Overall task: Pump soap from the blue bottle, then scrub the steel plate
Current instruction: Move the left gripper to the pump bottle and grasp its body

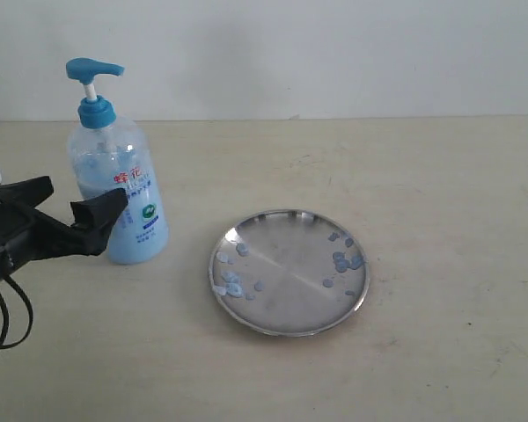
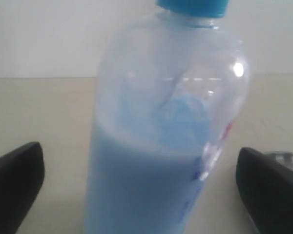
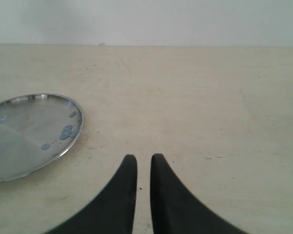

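Bottle (image 1: 119, 189) first: it stands upright on the table (image 1: 440, 193), left of the plate (image 1: 289, 303) and apart from it, about half full of pale blue soap. The left gripper (image 1: 84, 200) is at it from the left, jaws wide open. In the wrist view the bottle's body fills the space between the two black fingers, with a gap on each side. Nothing is gripped.

The right gripper (image 3: 144, 165) hangs over bare table to the right of the plate, its fingers nearly together and empty. The plate is already dotted with bluish soap blobs (image 1: 343, 261), mostly near the rim on both sides.

To my eye the step is getting a steady hold on the bottle so the pump head (image 1: 94, 69) can be pressed. I'd push the left gripper further in until the fingers sit squarely on either side of the body, then close gently, since thin plastic may buckle. A low hold keeps it from tipping under the press. The spout points toward the plate but stops short of it, so the bottle probably wants shifting closer.
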### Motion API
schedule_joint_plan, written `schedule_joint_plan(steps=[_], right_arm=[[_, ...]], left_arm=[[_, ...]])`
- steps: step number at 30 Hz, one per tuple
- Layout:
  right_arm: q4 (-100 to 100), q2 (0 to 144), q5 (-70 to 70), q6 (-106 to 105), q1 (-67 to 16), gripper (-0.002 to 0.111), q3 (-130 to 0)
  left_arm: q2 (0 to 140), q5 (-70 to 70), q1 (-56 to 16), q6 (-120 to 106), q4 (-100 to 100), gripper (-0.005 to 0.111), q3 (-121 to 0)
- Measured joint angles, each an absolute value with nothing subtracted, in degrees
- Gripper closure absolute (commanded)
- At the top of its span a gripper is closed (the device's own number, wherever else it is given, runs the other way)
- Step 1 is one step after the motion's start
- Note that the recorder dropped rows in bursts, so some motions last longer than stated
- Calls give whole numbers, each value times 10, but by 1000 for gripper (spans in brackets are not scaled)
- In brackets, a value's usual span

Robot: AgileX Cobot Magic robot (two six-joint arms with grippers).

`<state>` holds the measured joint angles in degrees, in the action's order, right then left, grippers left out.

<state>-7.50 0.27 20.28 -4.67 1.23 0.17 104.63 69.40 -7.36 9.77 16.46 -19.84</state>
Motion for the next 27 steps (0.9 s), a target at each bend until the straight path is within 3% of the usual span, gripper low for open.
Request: schedule_joint_plan(steps=[7,27], right_arm=[[-75,3,203,-47,12,109,2],[-75,3,203,-47,12,109,2]], left_arm=[[1054,694,-74,89,298,-3,-206],[1204,694,-74,72,257,-3,-373]])
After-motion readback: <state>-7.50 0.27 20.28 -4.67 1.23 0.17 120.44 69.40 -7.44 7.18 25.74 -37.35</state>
